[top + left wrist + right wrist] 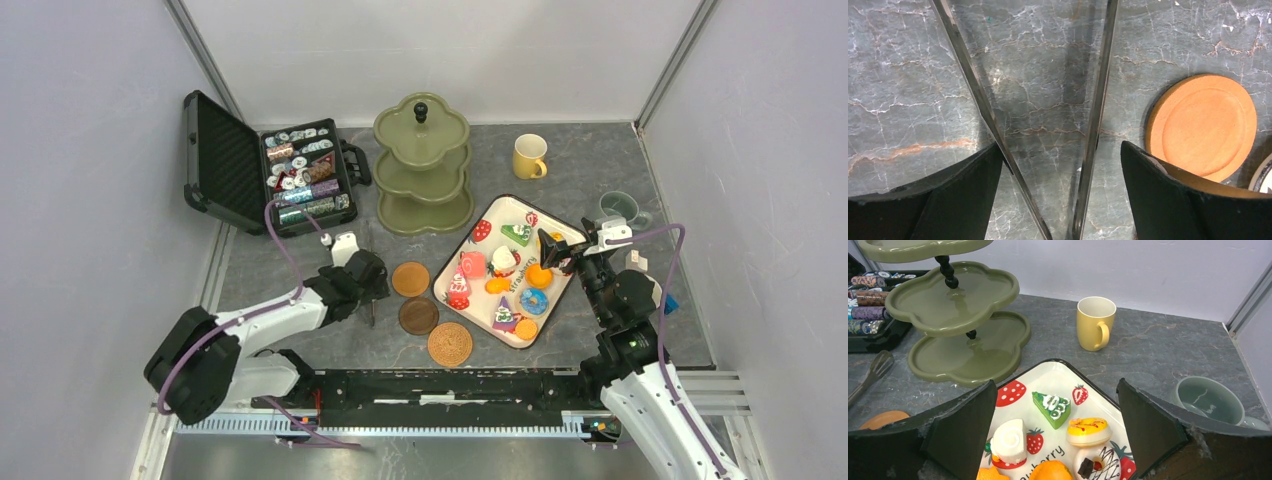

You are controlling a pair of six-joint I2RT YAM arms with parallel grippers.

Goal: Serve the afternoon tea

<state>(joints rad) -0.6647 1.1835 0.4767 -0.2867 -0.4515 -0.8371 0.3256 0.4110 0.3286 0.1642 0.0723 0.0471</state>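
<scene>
Item 1, stand [423, 165]: olive, three tiers, upright at the far middle of the table [585, 165], just right of the case.

Item 2, tray [472, 247]: white with printed strawberries, set cornerwise right of centre, near the stand's foot. On it we count the cakes [505, 262], among them a green slice [1051, 407], a white roll [1008, 440], a yellow tart [1088, 430], a blue donut [533, 300], a pink piece [472, 264] and several orange ones.

Item 3, coasters [418, 316]: three brown rounds in a close row just left of the tray, running toward the near edge.

Item 4, yellow mug [528, 157]: upright at the far side, right of the stand.

Item 5, green mug [620, 208]: upright near the right wall, beyond the tray's right corner.

Item 6, tongs [1095, 125]: metal. Both arms run between the left fingers.

Item 7, left gripper [1060, 147]: low over the table, left of the coasters. We note its fingers spread wide on either side of the tongs, the right finger [1168, 200] clear of the nearer arm, so not clamped. One coaster lies just beside that finger.

Item 8, right gripper [1056, 381]: above the tray's right side, facing the stand. We note its fingers spread wide, with only the tray below.

Item 9, case [300, 175]: black, lid open, chips in rows, far left.
</scene>
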